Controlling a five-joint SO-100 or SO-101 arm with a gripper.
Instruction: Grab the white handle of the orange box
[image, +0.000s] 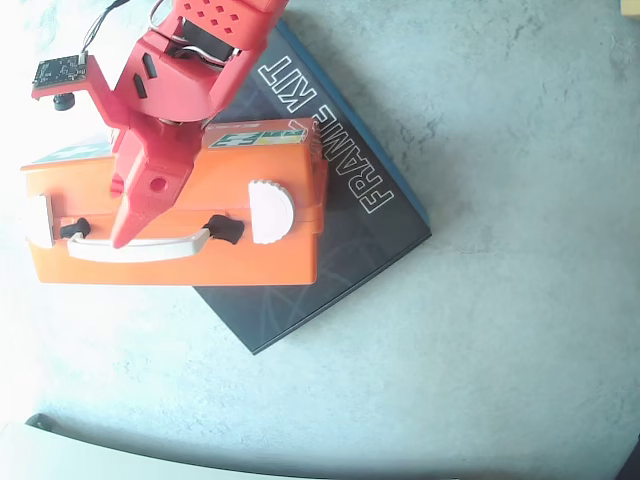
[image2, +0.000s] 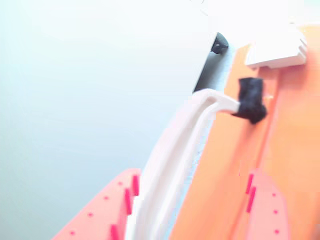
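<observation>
The orange box (image: 260, 265) lies flat at the left of the overhead view, its white handle (image: 160, 247) along the near side between two black pivots (image: 225, 228). My red gripper (image: 126, 232) reaches down from the top, its tip at the handle's left part. In the wrist view the handle (image2: 170, 155) runs from a black pivot (image2: 250, 100) down between my two fingers (image2: 100, 210). The gripper (image2: 192, 175) is open. The left finger lies against the handle; the right one is over the orange box (image2: 220, 175), apart from the handle.
The box rests partly on a flat black "FRAME KIT" box (image: 350, 200). Two round white latches (image: 272, 212) flank the handle; one shows in the wrist view (image2: 277, 50). A small circuit board (image: 60, 75) hangs off the arm. Grey tabletop (image: 500, 350) spreads right and below.
</observation>
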